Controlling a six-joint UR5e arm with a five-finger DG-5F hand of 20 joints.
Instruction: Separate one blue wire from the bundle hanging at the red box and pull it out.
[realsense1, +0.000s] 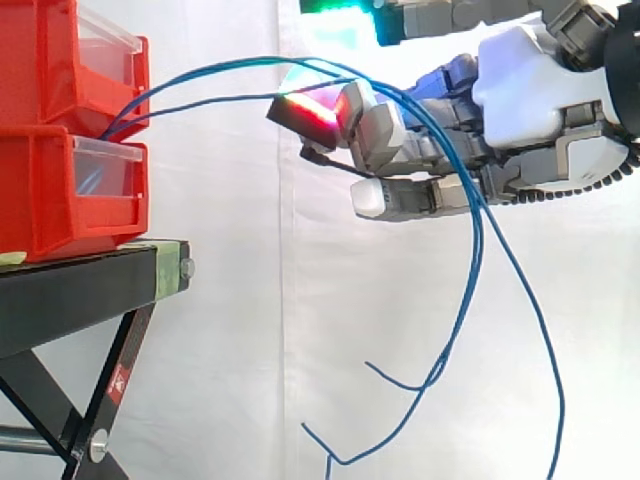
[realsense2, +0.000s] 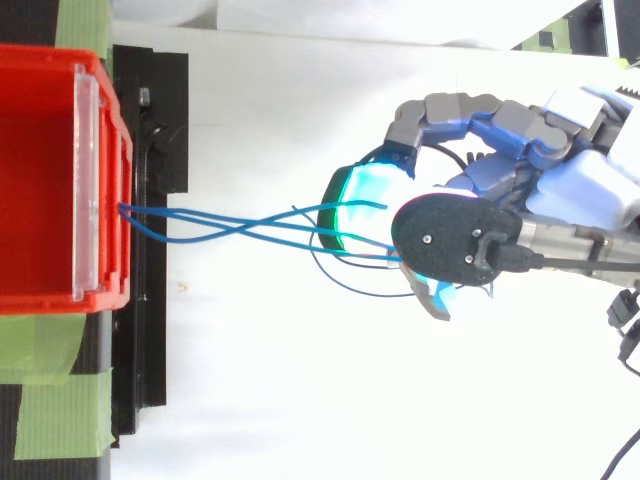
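blue wires run from red box into hand, apparently pinched.

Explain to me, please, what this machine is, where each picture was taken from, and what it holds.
The machine is a robot hand with fingers and a thumb; the glowing pads are its own fingertips. One picture looks level from the side, the other straight down from above. Stacked red bins sit on a black stand before a white curtain. The blue wires run out from the bins, pass through its curled fingers, which hold them, and hang loose below.
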